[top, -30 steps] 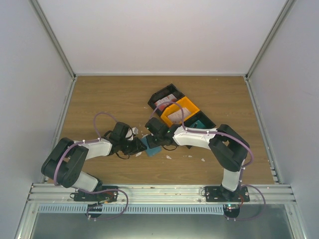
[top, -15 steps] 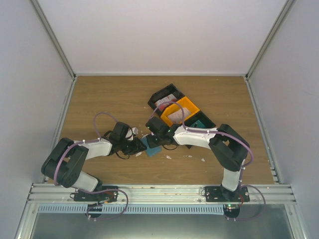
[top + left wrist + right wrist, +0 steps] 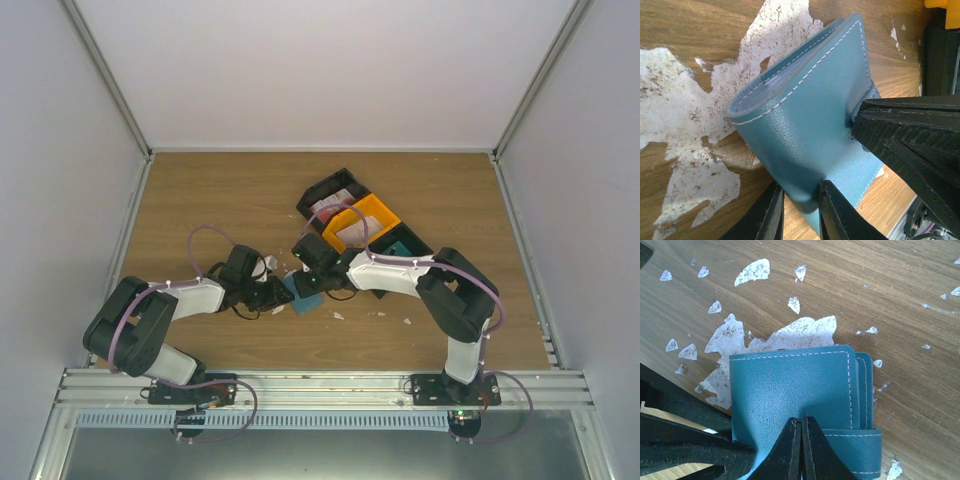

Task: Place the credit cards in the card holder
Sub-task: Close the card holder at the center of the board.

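Mid-frame on the worktop [image 3: 220,200], the left fingers [image 3: 836,215] pinch the card holder [image 3: 303,293] by its edge and the shut right fingers [image 3: 790,450] touch its cover, likely to open it; next they must make a gap for the credit cards [image 3: 352,232].

From above, the card holder [image 3: 305,298] is showing only as a small blue patch, with both wrists covering the rest. The left fingers [image 3: 774,215] are hiding part of its left edge. The right arm [image 3: 400,275] is overlapping the tray [image 3: 320,190], perhaps masking some teal credit cards [image 3: 399,247].
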Action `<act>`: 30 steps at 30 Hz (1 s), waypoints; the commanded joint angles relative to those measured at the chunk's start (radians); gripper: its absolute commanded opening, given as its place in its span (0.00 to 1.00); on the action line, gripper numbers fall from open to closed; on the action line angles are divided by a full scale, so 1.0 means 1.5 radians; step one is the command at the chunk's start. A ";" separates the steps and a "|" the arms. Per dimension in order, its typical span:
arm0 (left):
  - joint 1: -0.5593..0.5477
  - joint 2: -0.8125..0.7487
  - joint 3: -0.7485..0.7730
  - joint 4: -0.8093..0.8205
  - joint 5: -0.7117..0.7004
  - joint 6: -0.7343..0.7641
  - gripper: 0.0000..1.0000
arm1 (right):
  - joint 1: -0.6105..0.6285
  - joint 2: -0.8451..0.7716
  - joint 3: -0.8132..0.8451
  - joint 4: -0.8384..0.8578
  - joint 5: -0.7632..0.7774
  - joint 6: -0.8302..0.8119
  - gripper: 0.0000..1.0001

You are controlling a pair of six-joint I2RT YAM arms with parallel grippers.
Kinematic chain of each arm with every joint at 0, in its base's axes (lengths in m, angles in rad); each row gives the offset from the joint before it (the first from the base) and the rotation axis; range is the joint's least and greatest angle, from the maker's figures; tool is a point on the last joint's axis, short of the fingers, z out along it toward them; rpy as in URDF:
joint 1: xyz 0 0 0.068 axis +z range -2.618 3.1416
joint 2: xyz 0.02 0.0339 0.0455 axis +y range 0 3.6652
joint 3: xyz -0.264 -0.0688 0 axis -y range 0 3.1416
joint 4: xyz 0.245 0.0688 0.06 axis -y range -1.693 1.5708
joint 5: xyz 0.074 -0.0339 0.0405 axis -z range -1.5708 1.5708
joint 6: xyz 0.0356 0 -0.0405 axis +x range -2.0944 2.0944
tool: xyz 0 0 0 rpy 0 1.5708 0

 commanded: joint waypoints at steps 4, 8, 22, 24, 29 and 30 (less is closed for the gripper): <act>0.003 0.013 -0.001 0.017 -0.021 0.012 0.23 | 0.007 0.049 -0.028 -0.026 -0.046 0.009 0.01; 0.004 0.014 0.001 0.015 -0.020 0.012 0.23 | 0.002 0.042 -0.061 -0.006 -0.047 0.015 0.01; 0.005 0.029 0.003 0.012 -0.024 0.014 0.22 | -0.010 0.012 -0.222 0.128 -0.092 0.033 0.01; 0.005 0.034 0.005 0.012 -0.021 0.013 0.22 | -0.009 0.024 -0.238 0.150 -0.113 0.032 0.00; 0.005 0.038 0.007 0.015 -0.025 0.011 0.22 | -0.003 0.037 -0.271 0.186 -0.115 0.037 0.01; 0.004 0.041 0.009 0.015 -0.026 0.012 0.22 | -0.003 0.039 -0.275 0.189 -0.116 0.036 0.00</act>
